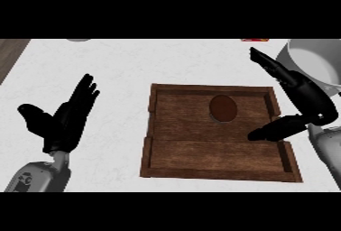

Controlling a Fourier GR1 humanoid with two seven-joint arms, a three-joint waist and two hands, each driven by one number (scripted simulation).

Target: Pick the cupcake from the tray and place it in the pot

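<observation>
The cupcake (223, 108), not yet picked, is seen in the far half of the tray (200, 158), its long way set near to far. The right hand (307, 95) is held wide open and empty at the tray's right edge; it must be moved left, then closed. The left hand (66, 121) is rested open.

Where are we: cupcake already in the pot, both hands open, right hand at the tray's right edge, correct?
One thing is wrong. The head view shows the cupcake lying in the wooden tray, not in the pot. The rest holds: the left hand and right hand are both open, the right hand at the tray's right edge.
</observation>
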